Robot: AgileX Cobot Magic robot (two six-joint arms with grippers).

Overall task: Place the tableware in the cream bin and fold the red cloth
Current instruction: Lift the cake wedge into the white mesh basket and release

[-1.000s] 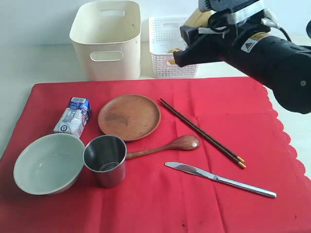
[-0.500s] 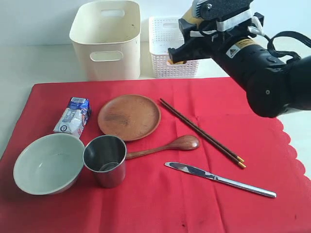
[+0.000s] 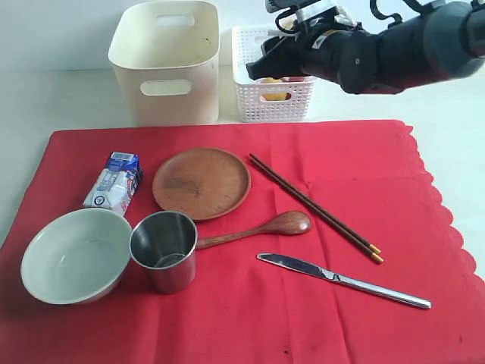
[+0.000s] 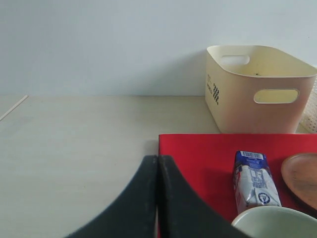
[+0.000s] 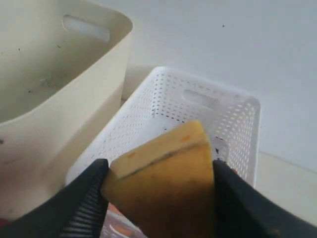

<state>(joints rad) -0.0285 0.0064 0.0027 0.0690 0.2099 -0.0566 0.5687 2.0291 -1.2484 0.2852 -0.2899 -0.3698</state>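
Note:
On the red cloth [image 3: 379, 174] lie a wooden plate [image 3: 201, 183], a pale bowl [image 3: 76, 255], a steel cup [image 3: 164, 250], a wooden spoon [image 3: 258, 230], dark chopsticks [image 3: 314, 207] and a steel knife [image 3: 341, 280]. The cream bin [image 3: 167, 61] stands behind the cloth and looks bare inside. My right gripper [image 5: 158, 171] is shut on a yellow cheese wedge [image 5: 163, 198], held above the white lattice basket. My left gripper [image 4: 157, 159] is shut on nothing, held well above the table, short of the cloth's left edge [image 4: 198, 158]; the exterior view does not show it.
The white lattice basket [image 3: 273, 95] stands right of the cream bin with food items inside. A small milk carton [image 3: 115, 180] lies on the cloth beside the plate. The cloth's scalloped edge [image 3: 443, 220] runs along the right.
My right arm has swung back and left with the cheese wedge, ending over the white basket. Everything on the cloth has stayed put.

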